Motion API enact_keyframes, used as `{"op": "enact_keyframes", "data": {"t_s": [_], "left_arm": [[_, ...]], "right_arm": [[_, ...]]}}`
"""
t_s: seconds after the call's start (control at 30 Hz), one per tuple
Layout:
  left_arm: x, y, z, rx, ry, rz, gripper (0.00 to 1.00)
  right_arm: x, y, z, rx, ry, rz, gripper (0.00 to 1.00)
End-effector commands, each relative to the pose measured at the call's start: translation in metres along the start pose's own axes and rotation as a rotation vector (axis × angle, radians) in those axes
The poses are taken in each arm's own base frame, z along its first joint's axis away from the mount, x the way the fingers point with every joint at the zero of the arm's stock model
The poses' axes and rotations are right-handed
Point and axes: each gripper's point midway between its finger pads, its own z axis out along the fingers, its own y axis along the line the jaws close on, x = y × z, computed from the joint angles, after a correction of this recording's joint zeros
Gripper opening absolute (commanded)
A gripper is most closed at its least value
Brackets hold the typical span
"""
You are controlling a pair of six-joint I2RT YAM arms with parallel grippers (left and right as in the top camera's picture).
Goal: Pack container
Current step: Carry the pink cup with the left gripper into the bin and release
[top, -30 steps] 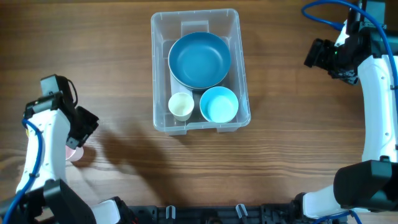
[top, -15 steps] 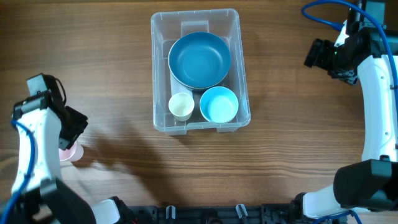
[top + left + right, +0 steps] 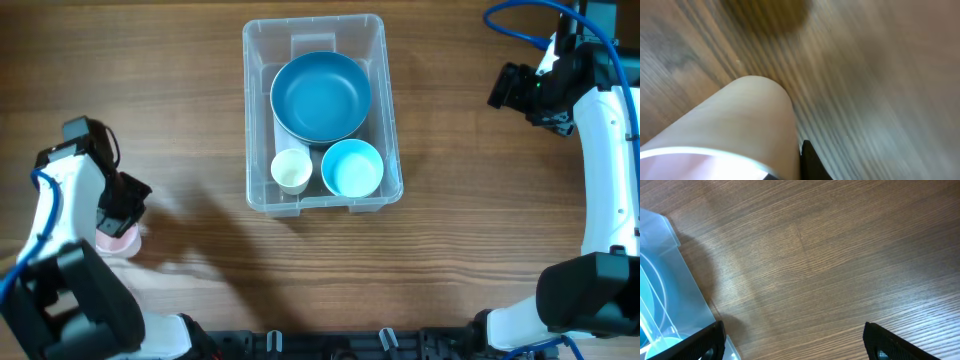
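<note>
The clear container (image 3: 313, 24) stands at the table's upper middle and holds a large blue bowl (image 3: 320, 96), a small light-blue bowl (image 3: 352, 167) and a cream cup (image 3: 292, 170). A pink cup (image 3: 115, 242) sits at the far left of the table. My left gripper (image 3: 122, 212) is right over it. In the left wrist view the cup (image 3: 740, 120) shows at the lower left, and the gripper (image 3: 787, 171) is pinched on its wall near the rim. My right gripper (image 3: 505, 88) is open and empty to the right of the container, whose corner shows in the right wrist view (image 3: 665, 280) beside the open jaws (image 3: 790, 345).
Bare wooden table (image 3: 450, 250) lies between the container and both arms. The right arm's white links (image 3: 605, 170) run down the right edge. A black rail (image 3: 330, 340) lines the front edge.
My left arm swung left, then back a little to the right, staying over the pink cup, which shifted only slightly. The right arm and the container's contents have not moved.
</note>
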Motion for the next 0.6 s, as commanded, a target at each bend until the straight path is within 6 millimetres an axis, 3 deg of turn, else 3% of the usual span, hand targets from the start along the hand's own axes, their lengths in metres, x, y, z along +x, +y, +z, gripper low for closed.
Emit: {"op": "enact_keyframes", "data": {"t_s": [0.0, 0.07, 0.13, 0.17, 0.23, 0.3, 0.4, 0.47, 0.57], "left_arm": [[-0.005, -0.039, -0.096, 0.21, -0.192, 0.086, 0.04], [0.023, -0.08, -0.179, 0.399, -0.322, 0.242, 0.04], [0.059, -0.111, -0.231, 0.535, -0.393, 0.379, 0.04], [0.09, -0.133, -0.255, 0.619, -0.418, 0.484, 0.04], [0.134, -0.165, -0.268, 0.705, -0.418, 0.609, 0.04], [0.162, -0.187, -0.258, 0.702, -0.391, 0.695, 0.04], [0.189, -0.215, -0.214, 0.591, -0.317, 0.79, 0.04], [0.206, -0.232, -0.174, 0.499, -0.238, 0.842, 0.04], [0.22, -0.244, -0.131, 0.412, -0.14, 0.873, 0.04]], "right_arm": [[0.001, -0.001, 0.006, 0.004, 0.017, -0.002, 0.89], [0.001, -0.001, 0.006, 0.004, 0.017, -0.002, 0.89], [0.001, -0.001, 0.006, 0.004, 0.017, -0.002, 0.89], [0.001, -0.001, 0.006, 0.004, 0.017, -0.002, 0.89], [0.001, -0.001, 0.006, 0.004, 0.016, -0.001, 0.89], [0.001, -0.001, 0.006, 0.004, 0.017, -0.002, 0.89], [0.001, -0.001, 0.006, 0.004, 0.017, -0.002, 0.89], [0.001, -0.001, 0.006, 0.004, 0.017, -0.002, 0.89], [0.001, -0.001, 0.006, 0.004, 0.017, -0.002, 0.89]]}}
